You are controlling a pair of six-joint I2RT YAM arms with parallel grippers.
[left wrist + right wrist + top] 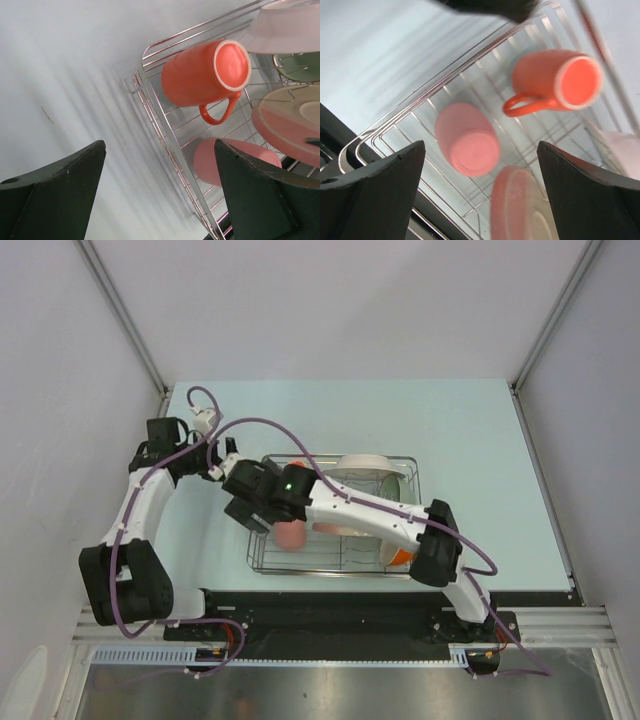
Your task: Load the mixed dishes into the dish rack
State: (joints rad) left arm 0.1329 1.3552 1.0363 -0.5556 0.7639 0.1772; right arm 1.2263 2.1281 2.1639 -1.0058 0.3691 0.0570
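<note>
The dish rack is sitting on the pale counter, and the dishes are resting inside it. At its left end the orange mug is lying on its side on the wires, its handle pointing toward the small pink cup, which is lying just beside it and not touching it. Next to the cup, the pink-and-cream plate is leaning among the tines. The white shallow bowl is sitting at the far rim, with the sage green bowl just beside it, and the orange-outside bowl is showing at the near right corner under the right arm.

The right end effector is hovering above the cup and mug with its fingers spread wide, gripping nothing and touching nothing. The left end effector is hanging over the counter just outside the rack's left edge, likewise spread wide and empty.
</note>
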